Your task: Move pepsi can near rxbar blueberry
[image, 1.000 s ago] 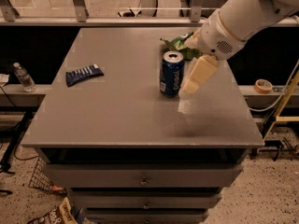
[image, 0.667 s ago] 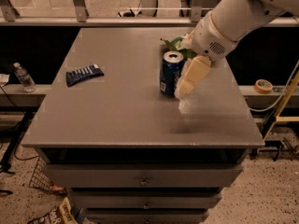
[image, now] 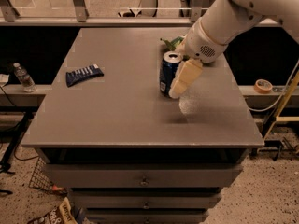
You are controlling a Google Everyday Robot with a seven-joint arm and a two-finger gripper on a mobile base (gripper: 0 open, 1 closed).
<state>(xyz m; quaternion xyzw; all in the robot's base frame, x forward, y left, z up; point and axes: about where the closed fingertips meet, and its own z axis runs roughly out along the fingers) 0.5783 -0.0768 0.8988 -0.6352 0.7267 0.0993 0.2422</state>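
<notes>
The pepsi can, dark blue with a silver top, stands upright on the grey table, right of its middle. The rxbar blueberry, a flat dark blue wrapper with white stripes, lies near the table's left edge, well apart from the can. My gripper comes down from the white arm at the upper right. It sits right against the can's right side and overlaps it in this view, low over the tabletop.
A green snack bag lies just behind the can, partly hidden by the arm. A water bottle stands on the ledge to the left. A tape roll lies on the ledge to the right. Drawers are below the tabletop.
My gripper has moved left toward the pepsi can and now overlaps its right side. The can and the bar have not moved.
</notes>
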